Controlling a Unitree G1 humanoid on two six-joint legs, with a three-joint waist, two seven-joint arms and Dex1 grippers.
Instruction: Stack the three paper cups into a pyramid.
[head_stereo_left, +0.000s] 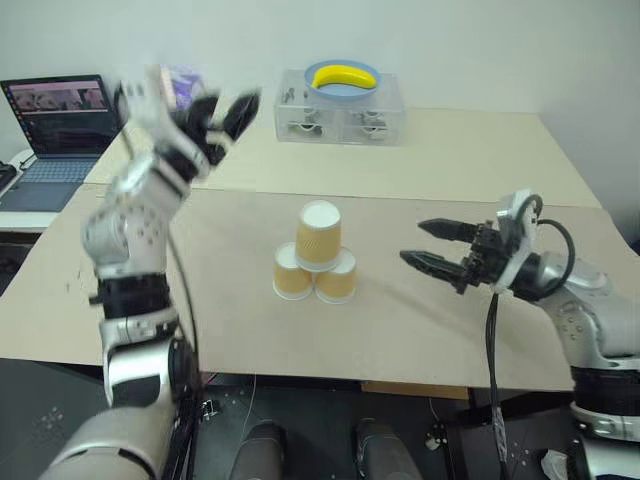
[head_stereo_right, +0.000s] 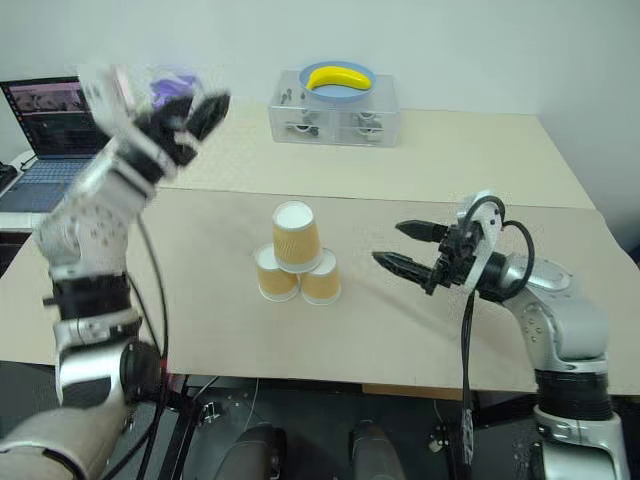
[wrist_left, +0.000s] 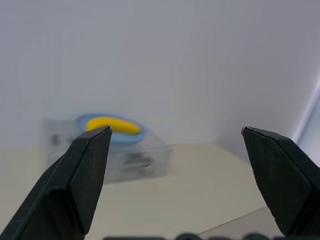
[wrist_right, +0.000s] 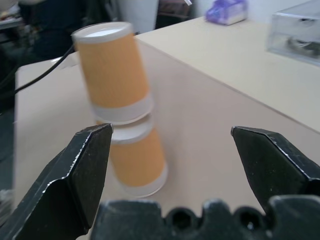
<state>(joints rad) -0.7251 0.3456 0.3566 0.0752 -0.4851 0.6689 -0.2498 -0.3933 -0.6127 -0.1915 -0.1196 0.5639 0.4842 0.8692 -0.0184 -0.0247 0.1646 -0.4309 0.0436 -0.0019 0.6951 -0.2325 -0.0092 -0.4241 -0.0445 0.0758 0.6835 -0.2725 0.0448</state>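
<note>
Left eye view: three paper cups (head_stereo_left: 316, 264) pyramided mid-table (head_stereo_left: 420, 320), two below, one on top; left gripper (head_stereo_left: 228, 118) raised, spread wide, empty; right gripper (head_stereo_left: 432, 245) beside stack, likewise agape.

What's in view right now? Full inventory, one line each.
paper cups: three, tan-orange with white rims, upside down mid-table, two side by side, one on top
table: one, beige
clear box: one, transparent, far side of table
plate: one, blue, on the box
banana: one, yellow, on the plate
laptop: one, open, far left
purple pack: one, far left of table
left tool: black, open, raised, empty
right tool: black, open, right of the cups, empty
</note>
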